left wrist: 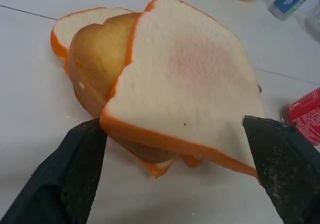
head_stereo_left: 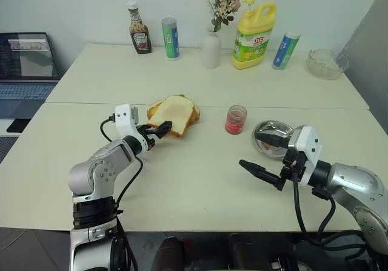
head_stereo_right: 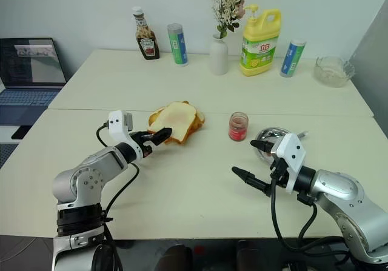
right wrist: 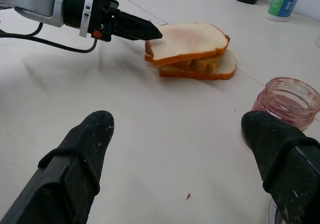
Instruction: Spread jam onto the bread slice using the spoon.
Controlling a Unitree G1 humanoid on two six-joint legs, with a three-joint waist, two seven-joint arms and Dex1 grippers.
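Bread slice (left wrist: 185,83), pale, soft, tan-crusted, tops a stack on the counter (head_stereo_left: 182,180), left end effector (head_stereo_left: 159,130) fingers apart straddling its near edge, right end effector (head_stereo_left: 265,156) wide open holding nothing near the glass jam jar (head_stereo_left: 236,119), steel dish (head_stereo_left: 271,128) partly hidden.
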